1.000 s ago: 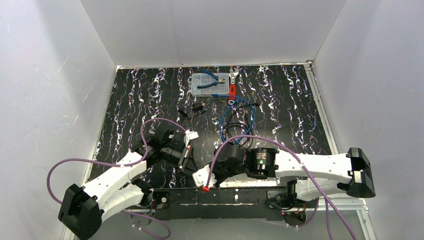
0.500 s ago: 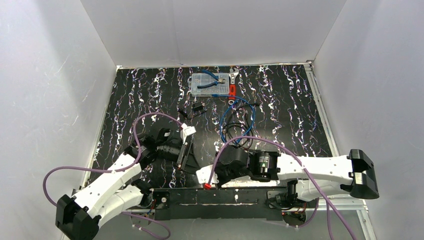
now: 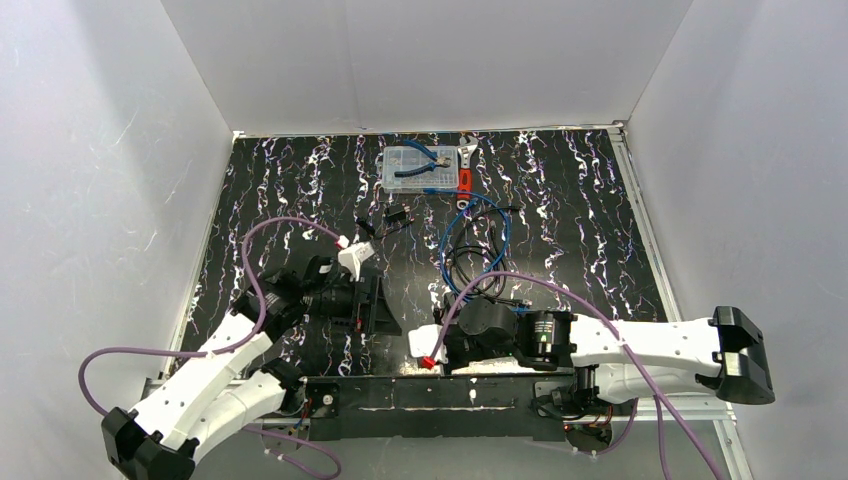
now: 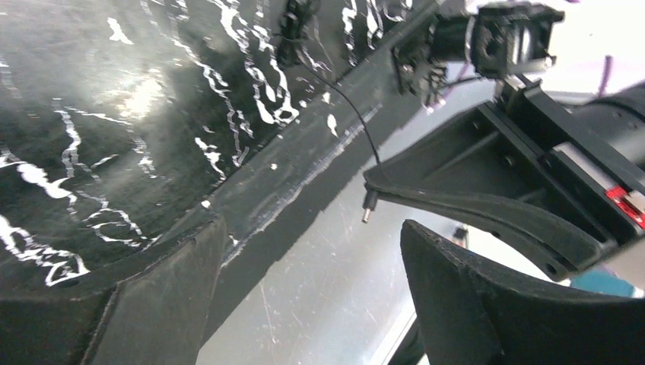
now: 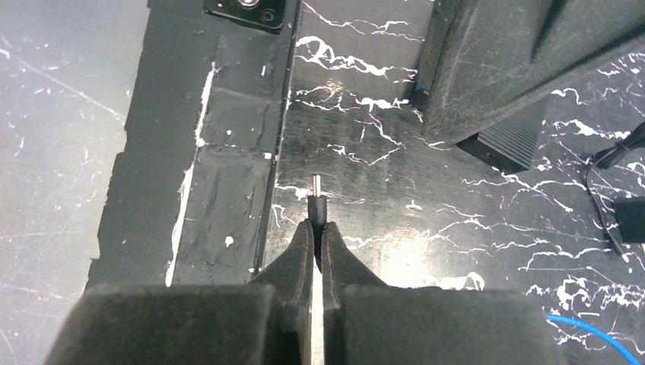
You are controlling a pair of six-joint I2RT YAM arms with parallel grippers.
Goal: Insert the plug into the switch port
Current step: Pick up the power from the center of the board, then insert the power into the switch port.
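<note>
**Plug (image 5: 317,199) pinched in the right gripper (image 5: 315,228), apart from the black switch box (image 5: 506,141).**
The plug's metal pin juts past the closed fingertips, over the marbled table (image 5: 380,251) near its front edge; a thin black wire (image 4: 346,106) runs from it across the table; the box lies flat ahead and to the right, partly covered by the left gripper (image 4: 312,228); the switch port cannot be made out; the left jaws stand wide, nothing between them.
</note>
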